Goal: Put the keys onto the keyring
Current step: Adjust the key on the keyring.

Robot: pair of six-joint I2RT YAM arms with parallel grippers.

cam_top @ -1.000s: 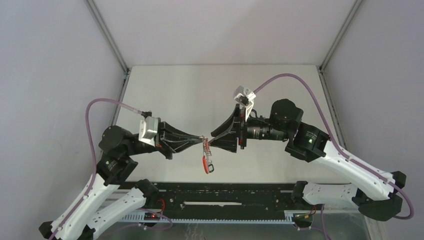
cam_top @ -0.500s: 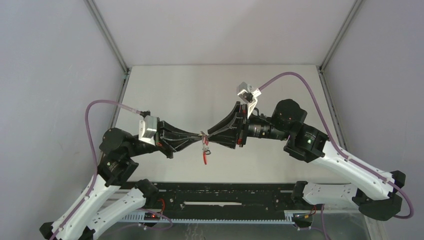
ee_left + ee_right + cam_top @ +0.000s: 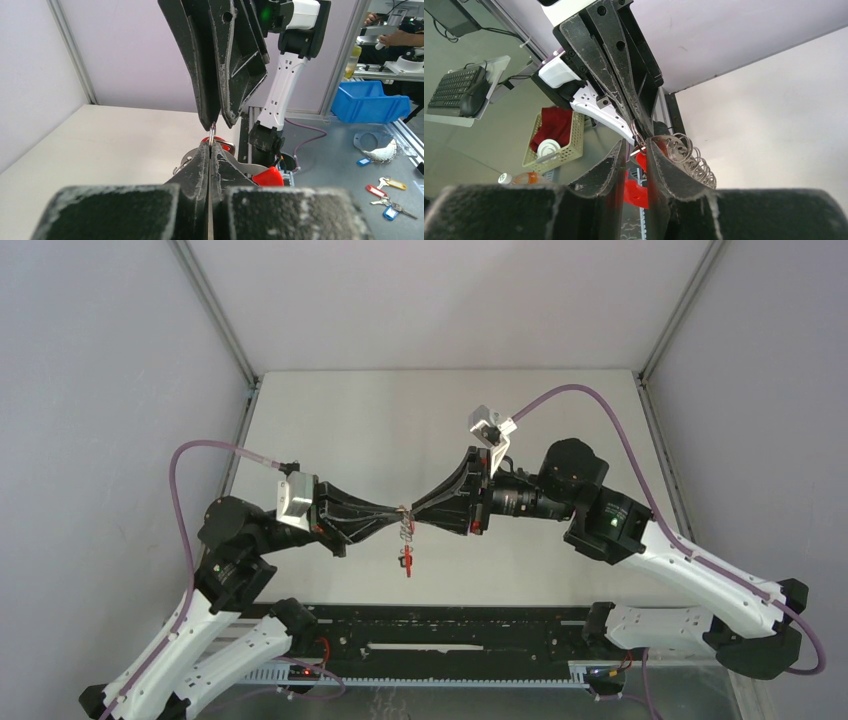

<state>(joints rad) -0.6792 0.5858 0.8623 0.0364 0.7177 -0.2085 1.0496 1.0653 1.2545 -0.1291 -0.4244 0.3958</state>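
Note:
My left gripper (image 3: 398,511) is shut on the keyring (image 3: 212,135), a thin metal ring standing edge-on out of its tips. The red strap (image 3: 406,562) hangs below the tips, above the table. The keys (image 3: 241,168), flat and silvery, hang behind my left fingers, and a silvery coiled chain (image 3: 690,156) lies against my right finger. My right gripper (image 3: 414,516) meets the left tip to tip. Its jaws stand a narrow gap apart, with the ring (image 3: 637,136) in that gap at the tips. In the left wrist view the right fingers (image 3: 206,107) come down onto the ring.
A black rail (image 3: 450,625) runs along the table's near edge, just below the hanging strap. Grey walls with metal posts (image 3: 245,375) close in the table. Off the table lie a blue bin (image 3: 372,100), tagged keys (image 3: 386,191) and a yellow basket (image 3: 555,137).
My right gripper has narrowed its jaws around the ring. The red strap has turned and now hangs straighter. The left arm has barely moved.

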